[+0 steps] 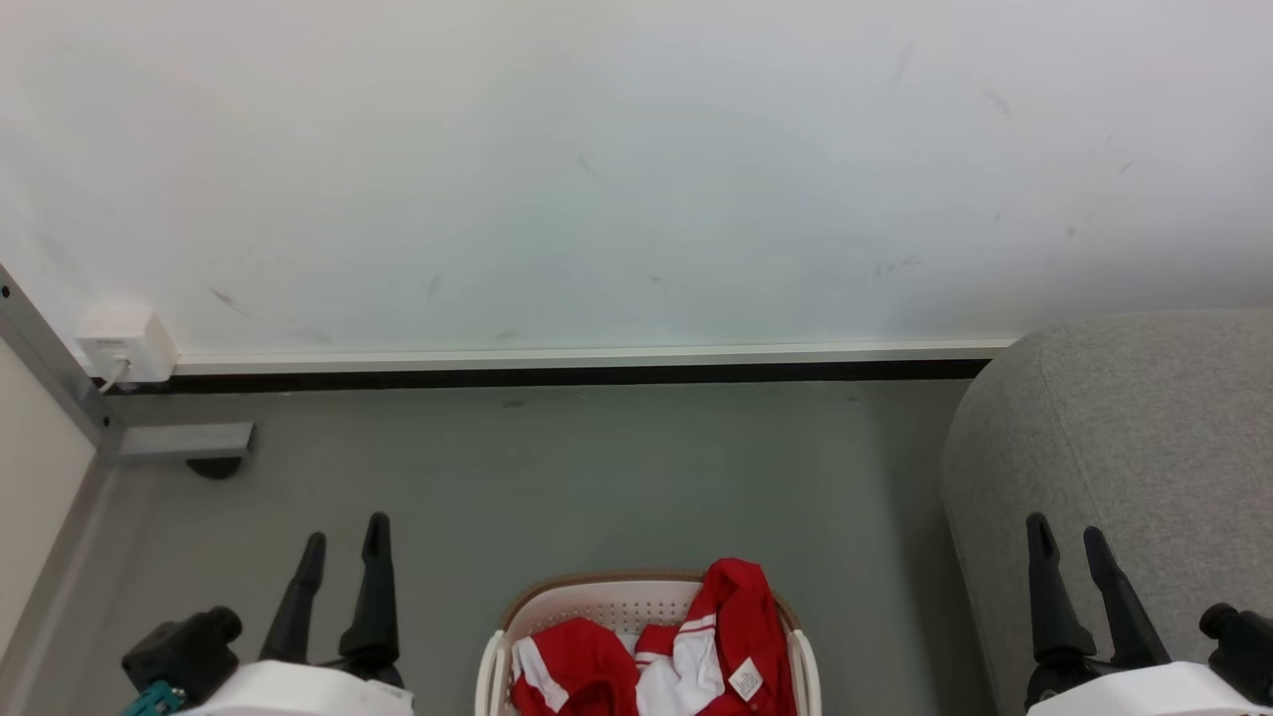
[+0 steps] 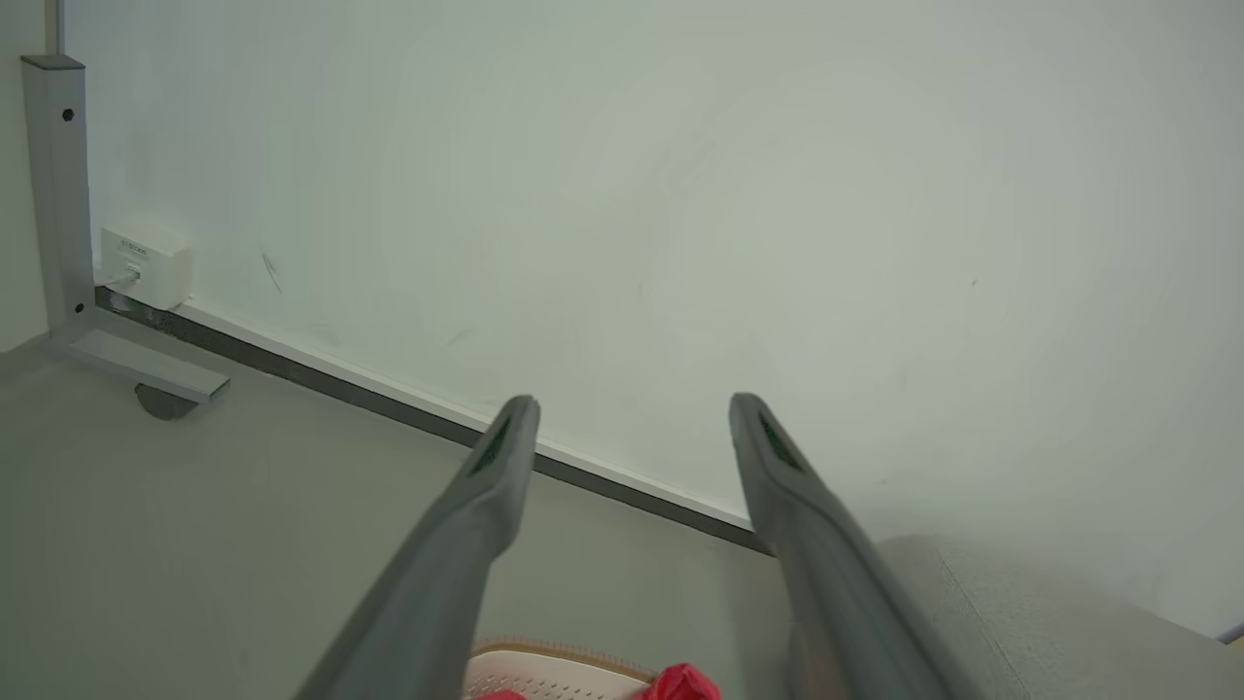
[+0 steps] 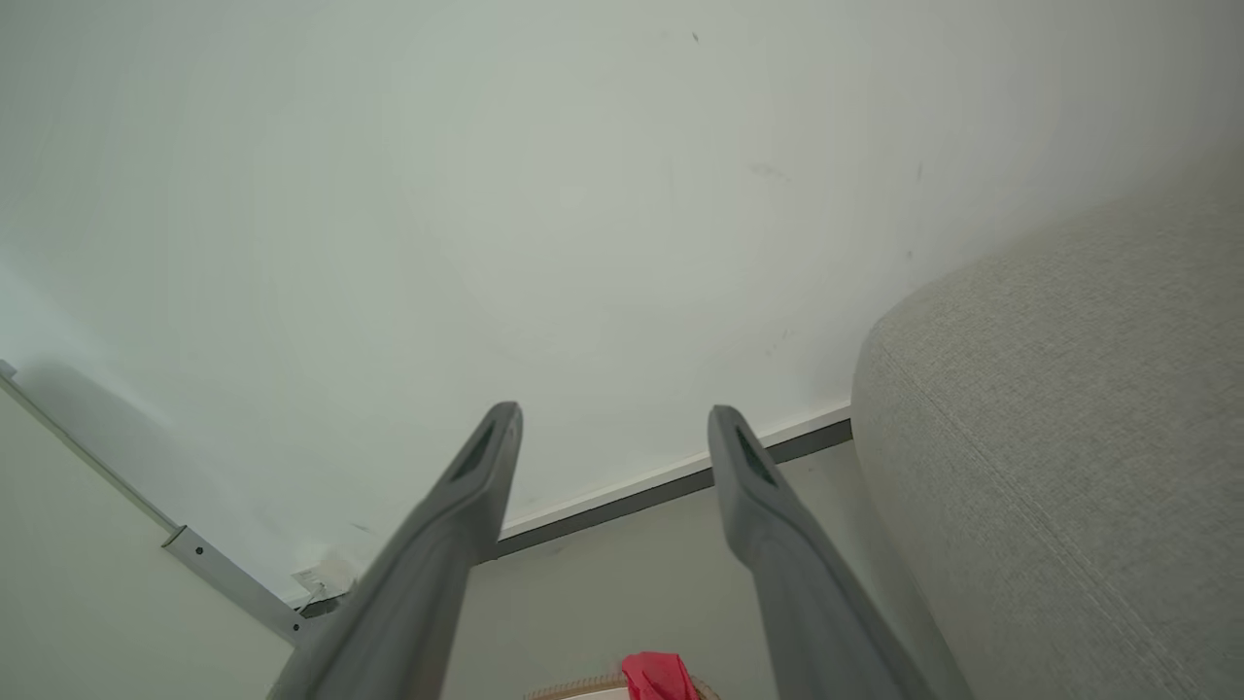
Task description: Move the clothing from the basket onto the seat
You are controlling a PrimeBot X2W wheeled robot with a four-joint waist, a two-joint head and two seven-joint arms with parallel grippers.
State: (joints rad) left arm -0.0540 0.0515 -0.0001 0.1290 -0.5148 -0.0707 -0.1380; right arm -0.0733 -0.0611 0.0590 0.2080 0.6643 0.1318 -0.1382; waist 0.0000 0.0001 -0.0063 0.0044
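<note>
Wall [image 1: 636, 169], pale and lightly scuffed, takes the upper half of the head view. It meets a grey floor [image 1: 597, 477] along a white skirting strip [image 1: 597, 355] with a dark line under it. At the right of the floor stands the seat [image 1: 1124, 447], grey woven upholstery with a rounded corner and a seam running down it. The basket [image 1: 597, 607] sits on the floor at the bottom middle, between the two arms and left of the seat, with its brown rim and perforated white wall in view. The clothing [image 1: 731, 617] is in the basket: red fabric with white panels, heaped so that one fold rises above the rim on the right side. The left pincer [image 1: 345, 532] at the lower left and the right pincer [image 1: 1066, 532] at the lower right both stand released, fingers apart and grasping nothing, each apart from the clothing. A small white socket box [image 1: 124, 338] sits low on the wall at the far left. Smaller again is the white label [image 1: 746, 679] on the red fabric.
</note>
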